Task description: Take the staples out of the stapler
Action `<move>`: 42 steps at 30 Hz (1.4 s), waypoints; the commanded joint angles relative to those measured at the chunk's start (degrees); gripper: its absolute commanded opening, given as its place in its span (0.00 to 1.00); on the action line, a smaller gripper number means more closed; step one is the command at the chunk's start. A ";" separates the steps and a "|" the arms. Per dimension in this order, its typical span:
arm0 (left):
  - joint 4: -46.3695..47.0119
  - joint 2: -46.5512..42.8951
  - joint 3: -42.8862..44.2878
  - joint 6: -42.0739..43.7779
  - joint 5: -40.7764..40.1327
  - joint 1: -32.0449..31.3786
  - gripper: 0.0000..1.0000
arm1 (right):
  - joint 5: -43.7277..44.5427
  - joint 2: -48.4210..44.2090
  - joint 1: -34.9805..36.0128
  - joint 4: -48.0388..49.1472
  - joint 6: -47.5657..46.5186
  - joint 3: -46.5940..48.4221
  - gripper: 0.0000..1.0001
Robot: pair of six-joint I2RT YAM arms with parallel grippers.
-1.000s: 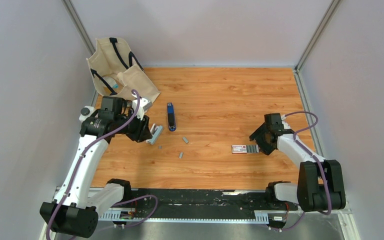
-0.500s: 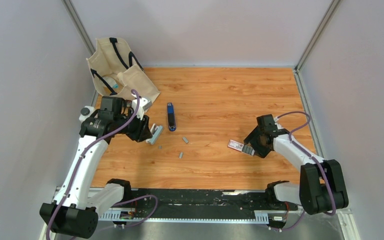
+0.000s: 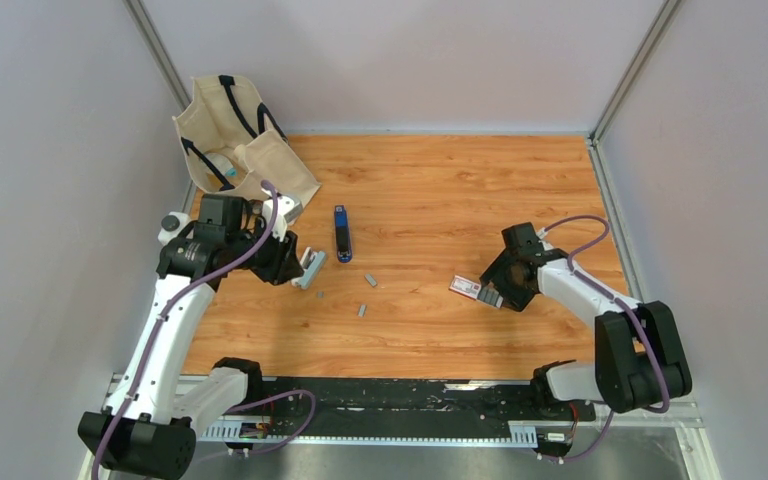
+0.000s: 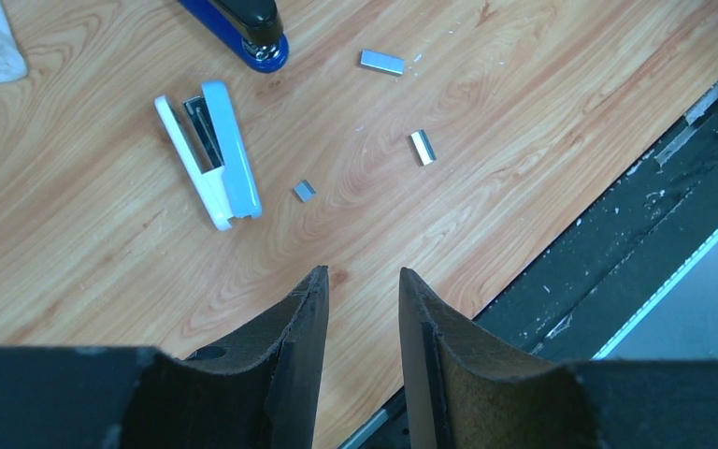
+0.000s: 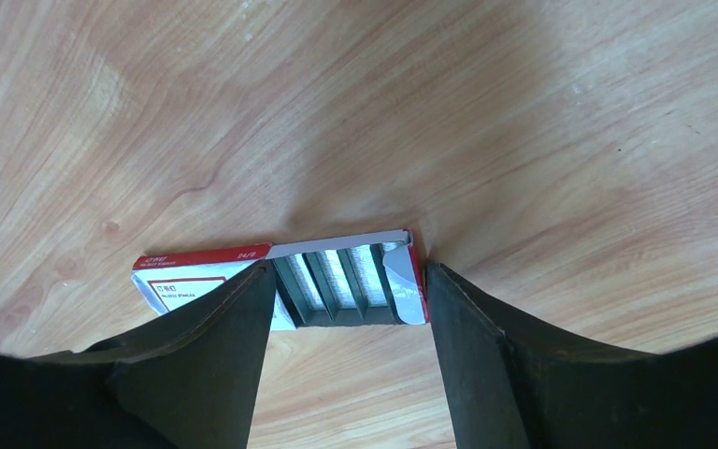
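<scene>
The small light grey stapler (image 3: 310, 268) lies hinged open on the wood table just right of my left gripper (image 3: 285, 262). In the left wrist view the stapler (image 4: 210, 154) lies ahead of my left gripper (image 4: 363, 281), which is open and empty above the table. Three short staple strips lie loose on the table, one (image 4: 381, 62) far, one (image 4: 422, 148) to the right and one (image 4: 304, 191) nearest the stapler. They also show from above (image 3: 370, 280). My right gripper (image 3: 495, 290) is closed on the open end of a staple box (image 5: 348, 269).
A dark blue stapler with a black end (image 3: 342, 233) lies behind the grey one. The red-and-white staple box (image 3: 465, 287) has its tray slid out, with staple rows (image 5: 374, 271) showing. A canvas tote bag (image 3: 235, 140) stands at the back left. The black front rail (image 4: 617, 215) borders the table.
My right gripper has moved left, and the red-and-white box has shifted left with it. The left arm and the stapler have not moved.
</scene>
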 commanded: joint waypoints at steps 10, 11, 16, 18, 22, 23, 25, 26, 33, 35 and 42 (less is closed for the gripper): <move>1.27 -2.22 -1.20 1.56 -0.28 -0.19 0.43 | 1.47 6.10 3.88 -3.70 -0.23 4.49 0.67; 1.27 -2.31 -1.20 1.73 -0.20 -0.19 0.42 | 1.47 6.54 4.41 -3.70 0.20 4.75 0.67; 1.27 -2.31 -1.55 2.18 -0.99 -0.19 0.43 | 1.82 8.65 7.66 -3.52 1.52 6.16 0.67; 1.53 -2.40 -1.90 2.26 -1.08 -0.10 0.43 | 1.90 9.96 8.89 -3.52 1.96 6.95 0.67; 1.36 -2.66 -2.08 2.88 -1.17 -0.19 0.43 | 2.26 12.07 11.27 -3.08 3.54 8.53 0.67; 1.27 -2.75 -1.91 3.05 -0.99 -0.10 0.43 | 2.26 12.69 11.97 -3.08 3.98 9.06 0.67; 1.00 -2.75 -1.91 3.14 -0.90 -0.10 0.43 | 2.35 13.74 13.37 -2.91 4.69 10.20 0.67; 0.92 -2.75 -1.82 3.14 -0.90 -0.19 0.43 | 2.34 14.19 13.82 -2.91 4.78 10.90 0.67; 1.18 -2.92 -2.43 4.28 -2.31 -0.10 0.43 | 2.43 17.00 17.42 -3.35 6.88 14.34 0.67; 1.26 -3.01 -2.52 4.37 -2.57 -0.19 0.43 | 2.34 17.44 18.65 -3.00 7.50 14.34 0.67; 1.62 -3.01 -3.31 4.72 -3.19 -0.19 0.43 | 2.96 19.72 21.81 -3.17 7.85 16.18 0.67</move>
